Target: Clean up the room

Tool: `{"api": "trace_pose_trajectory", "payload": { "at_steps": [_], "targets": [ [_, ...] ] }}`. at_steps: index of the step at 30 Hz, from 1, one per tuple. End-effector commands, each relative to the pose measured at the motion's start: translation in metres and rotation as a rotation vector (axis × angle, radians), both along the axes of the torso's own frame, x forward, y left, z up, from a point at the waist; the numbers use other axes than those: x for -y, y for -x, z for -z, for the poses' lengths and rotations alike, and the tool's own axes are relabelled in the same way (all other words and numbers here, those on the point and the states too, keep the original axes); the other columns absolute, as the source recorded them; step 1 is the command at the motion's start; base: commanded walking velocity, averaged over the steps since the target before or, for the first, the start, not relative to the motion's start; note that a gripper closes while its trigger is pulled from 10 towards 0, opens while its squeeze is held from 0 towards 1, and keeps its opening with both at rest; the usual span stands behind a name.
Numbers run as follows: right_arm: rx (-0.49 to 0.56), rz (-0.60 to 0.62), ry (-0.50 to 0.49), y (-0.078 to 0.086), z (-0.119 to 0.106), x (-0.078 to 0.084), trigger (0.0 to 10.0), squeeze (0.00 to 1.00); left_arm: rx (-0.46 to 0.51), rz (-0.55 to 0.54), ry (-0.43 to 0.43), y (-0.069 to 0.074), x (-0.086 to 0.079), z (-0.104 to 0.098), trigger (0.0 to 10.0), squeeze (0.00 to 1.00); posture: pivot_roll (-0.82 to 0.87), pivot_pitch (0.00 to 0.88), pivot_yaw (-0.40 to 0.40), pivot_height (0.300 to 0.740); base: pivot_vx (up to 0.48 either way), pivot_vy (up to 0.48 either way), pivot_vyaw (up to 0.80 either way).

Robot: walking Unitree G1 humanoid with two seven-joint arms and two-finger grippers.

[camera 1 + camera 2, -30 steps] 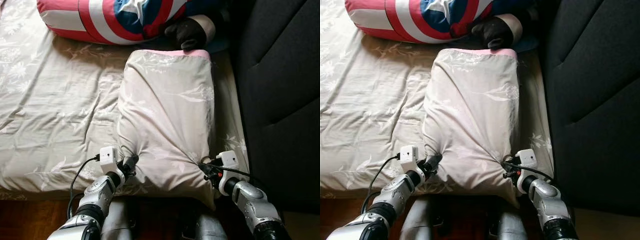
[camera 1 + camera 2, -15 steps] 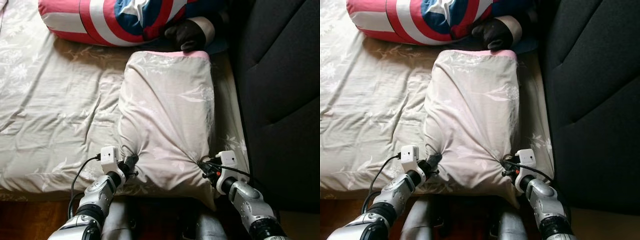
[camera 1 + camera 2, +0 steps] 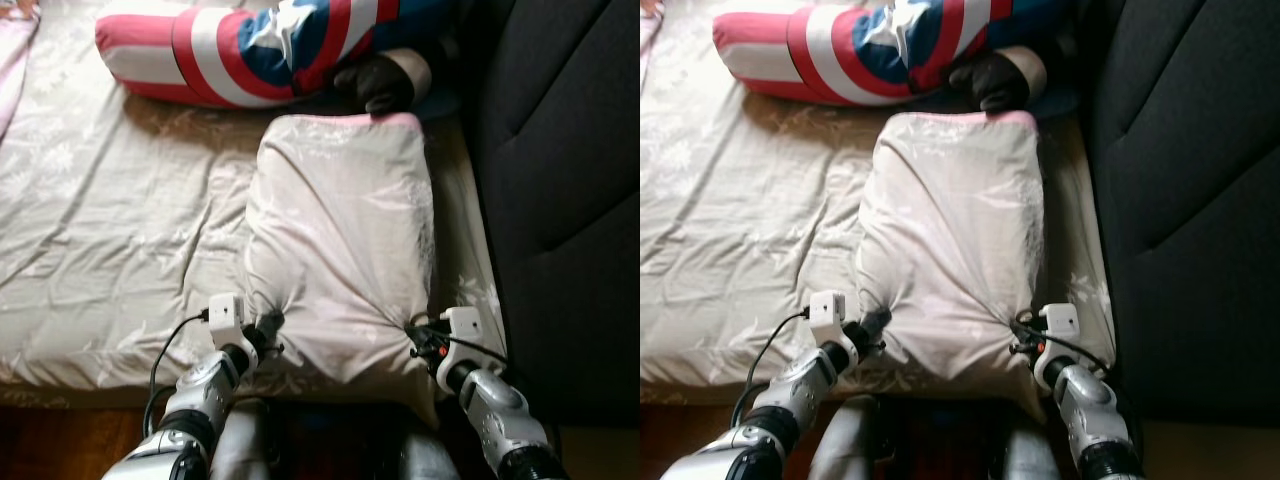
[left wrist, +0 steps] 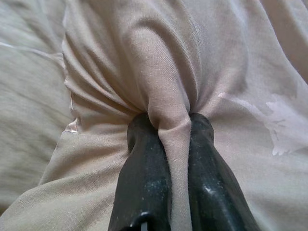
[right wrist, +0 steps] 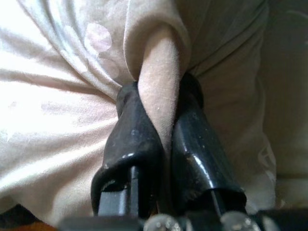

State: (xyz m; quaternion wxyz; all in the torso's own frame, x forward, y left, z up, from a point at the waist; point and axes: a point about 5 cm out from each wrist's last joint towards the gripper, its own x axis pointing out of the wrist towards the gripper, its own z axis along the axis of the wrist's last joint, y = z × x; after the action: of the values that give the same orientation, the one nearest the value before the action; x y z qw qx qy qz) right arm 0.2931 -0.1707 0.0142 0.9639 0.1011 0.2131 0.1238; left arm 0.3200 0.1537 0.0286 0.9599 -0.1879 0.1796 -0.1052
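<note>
A beige floral pillow [image 3: 340, 240] with a pink far edge lies lengthwise on the bed, near the dark headboard side. My left gripper [image 3: 268, 325] is shut on a pinch of its cover at the near left corner; the wrist view shows the cloth squeezed between both black fingers [image 4: 144, 163]. My right gripper [image 3: 412, 328] is shut on the near right corner, a fold of cover caught between its fingers [image 5: 134, 130]. The fabric bunches into creases at both grips.
A beige floral sheet [image 3: 110, 220] covers the mattress to the left. A red, white and blue striped cushion [image 3: 240, 50] and a dark plush part [image 3: 378, 80] lie past the pillow. A black padded panel [image 3: 560, 180] rises on the right. Wooden floor [image 3: 60, 440] shows below.
The camera has tilted, so the whole scene sits lower and slightly right in the picture. Both grippers keep their hold on the pillow's near corners.
</note>
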Motion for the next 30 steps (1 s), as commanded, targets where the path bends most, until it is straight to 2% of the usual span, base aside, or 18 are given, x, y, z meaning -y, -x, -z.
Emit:
{"api": "trace_pose_trajectory", "payload": {
  "at_steps": [1, 5, 6, 9, 17, 22, 30],
  "targets": [
    [-0.022, 0.071, -0.002, 0.011, 0.010, 0.012, 10.0, 0.00, -0.024, -0.039, -0.003, 0.010, -0.005, 0.011, 10.0, 0.00, -0.02, 0.173, -0.022, 0.656, 0.000, 0.000, 0.00],
    [0.016, 0.125, 0.010, 0.009, 0.005, 0.018, 10.0, 0.00, 0.010, -0.043, -0.018, 0.008, -0.006, 0.006, 10.0, 0.00, 0.00, 0.149, -0.013, 0.656, 0.000, 0.000, 0.00],
    [0.034, 0.150, -0.008, 0.008, 0.003, 0.019, 10.0, 0.00, 0.044, -0.034, -0.032, 0.007, -0.005, 0.002, 10.0, 0.00, 0.01, 0.139, -0.009, 0.656, 0.000, 0.000, 0.00],
    [0.058, 0.136, -0.014, 0.008, 0.001, 0.016, 10.0, 0.00, 0.068, -0.035, -0.034, 0.006, -0.004, -0.001, 10.0, 0.00, 0.00, 0.128, -0.002, 0.656, 0.000, 0.000, 0.00],
    [0.092, 0.116, -0.048, 0.009, -0.002, 0.005, 10.0, 0.00, 0.082, -0.055, 0.011, 0.004, -0.002, -0.004, 10.0, 0.00, -0.01, 0.100, 0.000, 0.656, 0.000, 0.000, 0.00],
    [0.124, 0.176, -0.045, 0.008, -0.004, 0.010, 10.0, 0.00, 0.084, -0.053, 0.009, 0.003, 0.000, -0.005, 10.0, 0.00, -0.01, 0.086, -0.001, 0.656, 0.000, 0.000, 0.00],
    [0.126, 0.210, -0.050, 0.008, -0.005, 0.015, 10.0, 0.00, 0.080, -0.056, -0.004, 0.004, 0.003, -0.004, 10.0, 0.00, -0.01, 0.093, -0.009, 0.701, 0.000, 0.000, 0.00]
  ]
}}
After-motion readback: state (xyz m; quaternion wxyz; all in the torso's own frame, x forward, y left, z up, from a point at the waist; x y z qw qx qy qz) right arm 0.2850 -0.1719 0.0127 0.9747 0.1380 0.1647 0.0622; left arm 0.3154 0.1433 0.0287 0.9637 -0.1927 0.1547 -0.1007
